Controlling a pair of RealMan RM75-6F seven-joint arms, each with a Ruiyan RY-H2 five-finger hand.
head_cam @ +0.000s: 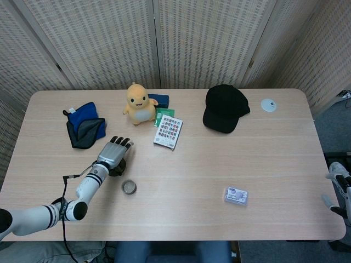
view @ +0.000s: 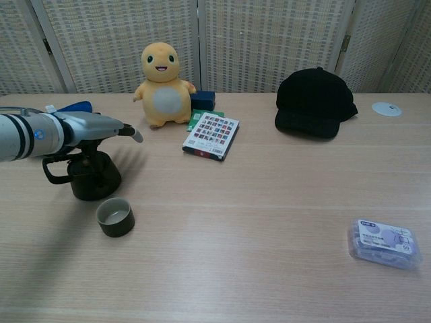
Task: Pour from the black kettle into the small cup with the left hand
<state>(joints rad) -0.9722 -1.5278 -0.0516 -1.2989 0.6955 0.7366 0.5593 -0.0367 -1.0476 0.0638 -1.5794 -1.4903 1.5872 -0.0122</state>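
Cup first: the small cup (view: 115, 217) stands upright on the table (view: 269, 222), nearest to me, just at 5 o'clock from the black kettle (view: 87, 176). Cup and kettle are close but I see a thin gap between them in the chest view. The kettle stands upright too, its handle pointing toward 9 o'clock.

My left hand (view: 94, 125) hovers flat above the kettle, palm down, fingers (head_cam: 122, 142) stretched out and a little apart. It holds nothing. In the head view it covers most of the kettle (head_cam: 117, 169), and I cannot tell if the palm touches the lid or only hangs over it.

My right hand (head_cam: 339, 186) shows only at the far right edge of the head view, beside the table edge, at 3 o'clock. It is partly cut by the frame, so I cannot tell if its fingers are apart or closed.

At 3 o'clock from the cup, well apart, lies a small clear box (view: 383, 243) with a purple label.

Farther, at 11 o'clock from the kettle, lies a blue and grey cloth (head_cam: 84, 125). At 1 o'clock stands a yellow plush toy (view: 162, 85), with a card pack (view: 211, 136) lying just beside it and a green packet (head_cam: 163, 115) partly under the pack. A dark blue box (head_cam: 159, 99) sits behind the toy. A black cap (view: 315, 103) rests at the far side, and a small white disc (view: 386, 108) lies at 3 o'clock from it.
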